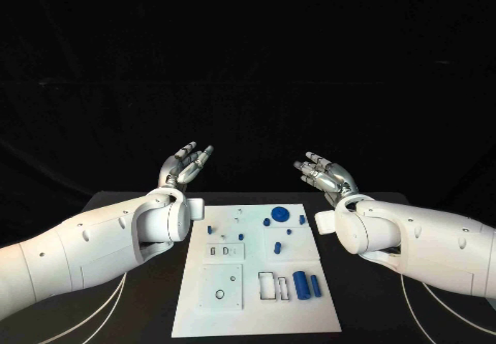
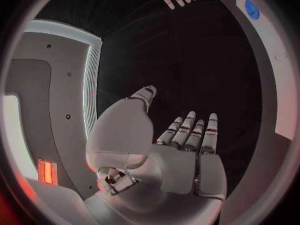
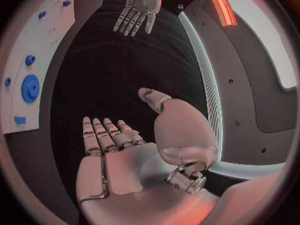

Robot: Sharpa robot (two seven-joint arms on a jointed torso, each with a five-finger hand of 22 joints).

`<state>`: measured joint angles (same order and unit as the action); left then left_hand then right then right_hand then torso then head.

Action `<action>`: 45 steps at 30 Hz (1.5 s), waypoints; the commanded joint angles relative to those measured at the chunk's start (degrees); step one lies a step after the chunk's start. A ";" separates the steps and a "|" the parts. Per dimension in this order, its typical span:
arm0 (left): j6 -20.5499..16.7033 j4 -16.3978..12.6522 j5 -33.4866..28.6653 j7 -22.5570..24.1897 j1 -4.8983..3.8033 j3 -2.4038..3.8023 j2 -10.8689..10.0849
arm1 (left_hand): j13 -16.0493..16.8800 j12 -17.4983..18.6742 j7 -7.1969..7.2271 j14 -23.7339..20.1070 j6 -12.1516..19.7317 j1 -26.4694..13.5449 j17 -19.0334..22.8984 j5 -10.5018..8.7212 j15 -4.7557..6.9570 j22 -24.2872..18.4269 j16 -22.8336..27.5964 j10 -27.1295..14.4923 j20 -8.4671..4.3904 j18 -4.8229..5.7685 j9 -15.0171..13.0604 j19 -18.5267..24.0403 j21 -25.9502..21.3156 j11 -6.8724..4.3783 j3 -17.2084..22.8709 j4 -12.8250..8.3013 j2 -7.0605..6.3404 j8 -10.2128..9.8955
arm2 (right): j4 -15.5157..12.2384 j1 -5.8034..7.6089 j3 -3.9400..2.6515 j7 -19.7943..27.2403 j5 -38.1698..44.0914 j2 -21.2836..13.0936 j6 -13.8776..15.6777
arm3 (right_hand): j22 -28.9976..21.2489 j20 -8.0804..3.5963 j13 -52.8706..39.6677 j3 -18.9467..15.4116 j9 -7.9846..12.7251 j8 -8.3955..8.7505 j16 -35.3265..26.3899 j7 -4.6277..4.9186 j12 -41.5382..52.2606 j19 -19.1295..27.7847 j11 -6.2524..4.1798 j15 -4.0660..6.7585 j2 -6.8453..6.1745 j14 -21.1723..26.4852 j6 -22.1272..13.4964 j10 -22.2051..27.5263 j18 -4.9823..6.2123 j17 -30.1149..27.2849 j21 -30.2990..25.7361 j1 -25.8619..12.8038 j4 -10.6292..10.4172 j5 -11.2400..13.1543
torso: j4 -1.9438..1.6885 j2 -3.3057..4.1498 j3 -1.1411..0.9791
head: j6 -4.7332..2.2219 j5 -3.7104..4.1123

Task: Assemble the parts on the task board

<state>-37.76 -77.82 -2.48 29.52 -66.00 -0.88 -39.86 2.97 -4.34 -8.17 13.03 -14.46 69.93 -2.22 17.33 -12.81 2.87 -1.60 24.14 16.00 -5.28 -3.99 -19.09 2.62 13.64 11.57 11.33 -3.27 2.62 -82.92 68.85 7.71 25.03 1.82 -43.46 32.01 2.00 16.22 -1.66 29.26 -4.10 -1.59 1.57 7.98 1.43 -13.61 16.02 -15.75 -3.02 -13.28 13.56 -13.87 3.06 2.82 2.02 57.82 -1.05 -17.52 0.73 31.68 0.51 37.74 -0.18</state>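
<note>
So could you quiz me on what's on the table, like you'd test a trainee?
1. True or false: the left hand holds a blue part.
2. Where does the round blue gear lie on the board?
A. far end
B. near end
C. off the board
3. Fill in: both hands hang ___ the table, fingers apart.

Key:
1. False. The left hand and the right hand hold nothing.
2. A. It lies at the far end, while the long blue cylinder lies nearer the robot.
3. above
</note>
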 commanded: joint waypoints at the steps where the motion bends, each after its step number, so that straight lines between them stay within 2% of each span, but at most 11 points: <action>1: 3.45 0.05 -0.92 1.45 -0.07 0.00 0.21 | 0.37 -1.43 -8.52 2.70 -1.85 3.81 -0.45 0.97 -1.14 0.47 -0.67 2.22 0.65 -1.39 -0.46 -2.01 0.85 0.74 0.64 0.54 0.01 0.73 | 1.02 1.05 0.81 -3.27 3.52 0.26 -10.46 | 1.17 0.46 -0.78 3.06 -1.87 -2.10 2.01 9.26 1.41 -6.25 -0.06 0.37 -0.83 -7.92 7.52 -8.21 2.07 1.53 2.25 7.53 4.24 0.91 | 0.03 0.02 0.02 | 0.02 0.00; 4: 3.45 0.05 -0.92 1.45 -0.07 0.00 0.21 | 0.72 -3.27 -8.64 9.59 -5.68 4.99 -1.70 0.99 -1.51 1.41 -2.55 5.27 0.62 -1.13 -1.45 -6.27 2.53 0.92 0.62 0.37 0.11 1.92 | 1.66 1.84 1.50 -3.87 3.99 0.38 -12.32 | 1.97 0.36 -1.30 3.32 -3.43 -3.97 3.87 9.25 2.53 -11.03 -0.56 1.20 -1.54 -14.94 13.90 -15.03 2.97 2.86 3.90 9.74 6.20 2.09 | 0.03 0.02 0.02 | 0.02 0.00; 7: 3.45 0.05 -0.92 1.45 -0.07 0.00 0.21 | 1.15 -7.01 -8.39 23.49 -16.79 7.31 -4.30 0.84 -0.52 3.09 -7.72 14.08 0.17 -1.76 -4.34 -13.72 5.97 0.95 0.37 -0.38 -0.09 6.29 | 1.90 2.13 1.76 -4.09 4.17 0.43 -13.00 | 3.14 0.27 -2.01 3.15 -5.61 -6.95 6.81 8.77 4.63 -19.59 -1.62 2.66 -2.60 -26.09 23.55 -27.62 4.37 4.78 6.69 11.80 8.33 2.23 | 0.03 0.02 0.02 | 0.02 0.00; 8: 7.18 -5.29 -0.72 1.44 -1.38 -0.12 -5.24 | 1.09 -7.26 -8.32 25.53 -18.12 7.62 -4.68 0.82 -0.31 3.31 -8.54 14.87 0.17 -1.93 -4.68 -14.74 6.48 0.86 0.34 -0.51 -0.13 6.91 | 2.86 4.39 1.73 -2.81 27.16 -0.90 -8.34 | 3.52 0.24 -2.11 3.01 -6.56 -8.36 7.97 8.43 5.15 -23.56 -2.08 3.24 -2.99 -31.05 28.07 -32.33 4.99 5.53 7.78 12.39 9.06 2.40 | 0.26 2.66 -0.64 | 1.86 -0.62; 10: 7.35 -5.80 -0.38 1.56 -1.46 -0.13 -5.62 | 1.04 -8.74 -7.13 28.58 -26.21 8.94 -5.29 0.79 0.41 3.78 -10.20 19.61 0.12 -2.58 -6.75 -16.98 7.87 0.30 0.34 -1.18 -0.41 10.63 | 3.24 4.87 1.72 -3.49 31.29 -0.94 -7.69 | 3.79 0.16 -2.07 2.77 -7.16 -9.65 8.69 7.59 5.20 -28.81 -2.96 4.34 -3.42 -34.35 32.04 -35.82 6.10 5.84 9.13 12.91 9.91 2.39 | 0.07 3.04 -0.74 | 1.93 -0.59; 12: 7.46 -6.13 -0.01 1.59 -1.50 -0.13 -5.85 | 1.03 -9.35 -6.46 30.07 -27.65 9.53 -5.61 0.78 1.02 3.88 -11.07 22.21 0.04 -3.07 -7.04 -17.57 8.36 -0.46 0.49 -1.46 -0.53 11.57 | 3.44 5.17 1.71 -4.07 33.88 -0.98 -7.39 | 3.73 0.12 -2.08 2.72 -7.24 -10.03 8.96 7.13 5.22 -30.29 -3.44 4.86 -3.57 -35.84 33.10 -37.32 6.57 6.00 9.39 13.03 10.25 2.32 | -0.06 3.26 -0.78 | 1.97 -0.55; 18: 9.42 -7.86 2.70 0.59 -1.63 -0.13 -7.38 | 0.80 -8.41 -4.69 36.55 -30.98 11.35 -7.13 0.55 3.19 4.05 -14.07 28.50 0.03 -5.14 -7.30 -20.50 10.14 -2.42 2.24 -2.34 -1.54 13.12 | 4.00 6.44 1.69 -8.02 45.57 -1.01 -7.12 | 3.65 -0.95 -2.14 2.20 -7.92 -11.33 10.37 5.40 4.96 -35.70 -5.29 6.93 -4.59 -42.40 37.03 -43.06 7.48 7.27 10.55 12.75 11.25 2.18 | -0.51 4.73 -0.89 | 1.99 -0.15; 33: 13.80 -16.51 6.50 -1.78 -3.08 -0.10 -13.32 | 0.73 -4.81 -3.97 40.24 -32.84 11.33 -8.32 -0.23 4.47 3.86 -14.47 33.80 -1.12 -5.26 -7.05 -24.92 11.89 -3.58 5.33 -2.12 -3.97 13.06 | 2.66 8.79 1.56 -22.64 76.39 -0.39 -14.82 | 5.96 -6.41 -3.00 -2.33 -11.76 -13.00 17.80 2.13 3.07 -48.63 -9.07 12.36 -8.29 -57.63 42.62 -52.01 7.44 16.32 16.40 10.19 10.12 -0.30 | -1.51 9.10 -1.22 | 1.56 1.03; 36: 14.02 -18.33 6.40 -1.99 -3.25 -0.09 -14.37 | 0.72 -4.46 -3.99 40.01 -32.83 11.20 -8.31 -0.34 4.39 3.80 -14.25 33.75 -1.11 -5.21 -7.03 -24.99 11.88 -3.49 5.42 -2.08 -4.15 13.01 | 1.91 8.97 1.55 -25.16 81.53 -0.18 -15.78 | 8.63 -8.62 -4.13 -4.66 -13.30 -12.59 26.55 1.29 2.79 -53.54 -9.90 14.01 -8.70 -61.04 43.38 -52.99 7.30 24.55 20.88 10.65 8.87 0.18 | -1.73 9.91 -1.27 | 1.32 1.28; 40: 14.36 -19.71 5.53 -2.23 -3.35 -0.08 -15.09 | 0.72 -4.16 -4.01 39.75 -32.84 11.12 -8.30 -0.40 4.31 3.73 -14.03 33.71 -1.08 -5.17 -7.02 -25.01 11.84 -3.42 5.53 -2.06 -4.24 12.97 | 1.67 9.07 1.54 -27.62 85.99 0.54 -16.42 | 11.61 -9.72 -5.69 -5.08 -14.52 -11.96 35.35 0.62 3.16 -56.53 -10.85 15.40 -9.13 -63.81 43.65 -55.12 7.21 31.58 25.32 10.68 7.58 0.29 | -2.00 10.99 -1.36 | 0.82 1.40; 45: 14.70 -20.52 4.41 -2.30 -3.38 -0.06 -15.60 | 0.73 -3.84 -4.06 39.45 -32.78 11.05 -8.28 -0.44 4.21 3.64 -13.78 33.69 -1.04 -5.14 -6.99 -25.01 11.79 -3.35 5.65 -2.07 -4.36 12.90 | 2.41 9.04 1.54 -29.12 89.00 2.07 -17.02 | 15.97 -10.38 -7.05 -2.96 -16.20 -11.24 44.73 0.48 2.32 -56.62 -11.21 15.64 -10.03 -64.66 43.99 -55.50 7.07 39.47 30.69 10.97 6.13 -0.07 | -2.02 11.94 -1.36 | 0.53 1.72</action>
<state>-24.89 -98.02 2.72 27.35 -69.27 -1.02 -55.36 3.76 -8.37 -12.05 52.82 -47.03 81.04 -10.48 17.09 -8.61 6.58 -15.68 57.67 14.85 -9.76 -10.99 -43.74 14.36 10.13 16.85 9.33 -7.04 15.55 -80.65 77.90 9.27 -0.72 84.54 -41.63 17.41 17.73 5.94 -8.63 26.19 -20.22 -12.95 45.75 8.49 4.00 -69.90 4.71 -0.15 -12.46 -77.79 57.23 -69.31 9.77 41.89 32.35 68.70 5.18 -17.43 -1.23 42.78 -0.83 38.37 1.38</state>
